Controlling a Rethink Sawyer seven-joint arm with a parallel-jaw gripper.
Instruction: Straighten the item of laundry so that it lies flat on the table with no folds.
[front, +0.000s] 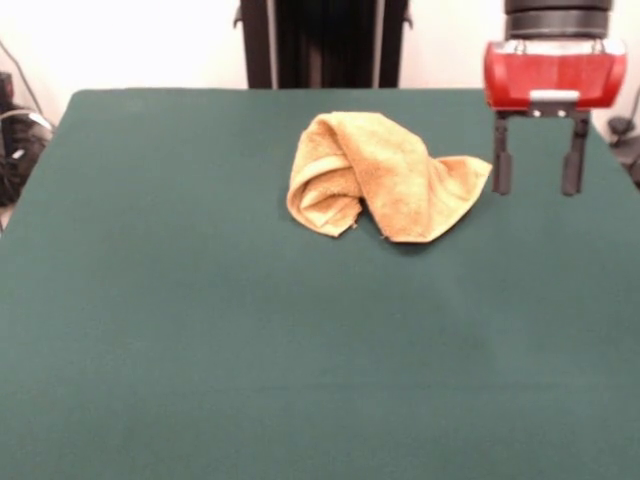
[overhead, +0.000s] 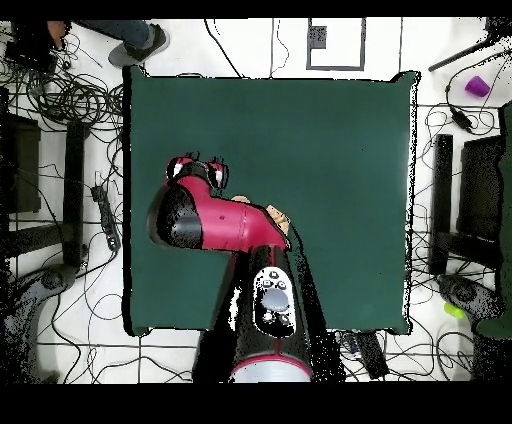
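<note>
The golden yellow-orange towel (front: 375, 175) lies crumpled in a folded heap on the far middle of the dark green table (front: 200, 320). One corner points right toward my gripper (front: 537, 170). The gripper hangs just right of that corner, above the table, open and empty, apart from the cloth. In the overhead view my arm covers most of the towel (overhead: 277, 216); only a small edge shows beside the red arm. There the gripper (overhead: 200, 168) is over the left part of the table (overhead: 330, 150).
The robot's pedestal (front: 325, 40) stands behind the table's far edge. Cables and equipment (overhead: 60, 110) lie on the floor around the table. A person's foot (overhead: 140, 42) shows at the overhead view's top edge.
</note>
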